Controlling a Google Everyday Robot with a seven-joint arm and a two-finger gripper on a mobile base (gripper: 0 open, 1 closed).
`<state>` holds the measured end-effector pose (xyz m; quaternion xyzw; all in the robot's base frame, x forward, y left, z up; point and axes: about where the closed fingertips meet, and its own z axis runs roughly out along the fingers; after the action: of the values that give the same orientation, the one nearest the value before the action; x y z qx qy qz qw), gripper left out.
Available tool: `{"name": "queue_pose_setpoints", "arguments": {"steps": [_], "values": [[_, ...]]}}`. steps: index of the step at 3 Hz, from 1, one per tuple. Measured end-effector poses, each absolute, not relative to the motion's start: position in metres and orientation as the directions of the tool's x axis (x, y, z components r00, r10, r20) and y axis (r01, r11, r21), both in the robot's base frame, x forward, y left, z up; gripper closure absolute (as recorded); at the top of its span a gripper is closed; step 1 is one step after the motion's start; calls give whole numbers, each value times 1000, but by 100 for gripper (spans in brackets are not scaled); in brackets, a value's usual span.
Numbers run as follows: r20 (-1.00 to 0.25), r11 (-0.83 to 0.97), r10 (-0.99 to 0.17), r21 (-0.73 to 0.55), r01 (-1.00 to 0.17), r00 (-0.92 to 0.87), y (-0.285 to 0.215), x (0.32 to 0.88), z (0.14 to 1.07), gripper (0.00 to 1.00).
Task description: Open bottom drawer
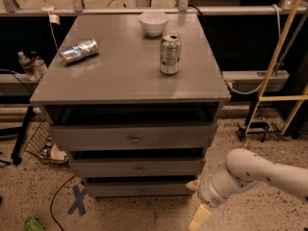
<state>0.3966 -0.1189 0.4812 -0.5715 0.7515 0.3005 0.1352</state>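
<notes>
The bottom drawer (115,190) sits shut, lowest in the cabinet (125,78); its small knob (142,191) is our only hold. Our gripper (194,204) hangs just right, spread wide, empty. We expect a rigid, light slide.

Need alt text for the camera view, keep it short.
The gripper, fingers apart, hangs low by the right end of the bottom drawer, which looks shut, of a grey three-drawer cabinet. On top: a white bowl, an upright can, and a crushed can lying on its side.
</notes>
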Motion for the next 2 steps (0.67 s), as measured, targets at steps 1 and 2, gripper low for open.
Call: {"name": "queue_pose_setpoints", "arguments": {"steps": [1, 2], "values": [[-583, 155, -763, 254, -955, -279, -96, 423, 407, 0], [-582, 155, -765, 249, -956, -276, -96, 423, 406, 0]]}}
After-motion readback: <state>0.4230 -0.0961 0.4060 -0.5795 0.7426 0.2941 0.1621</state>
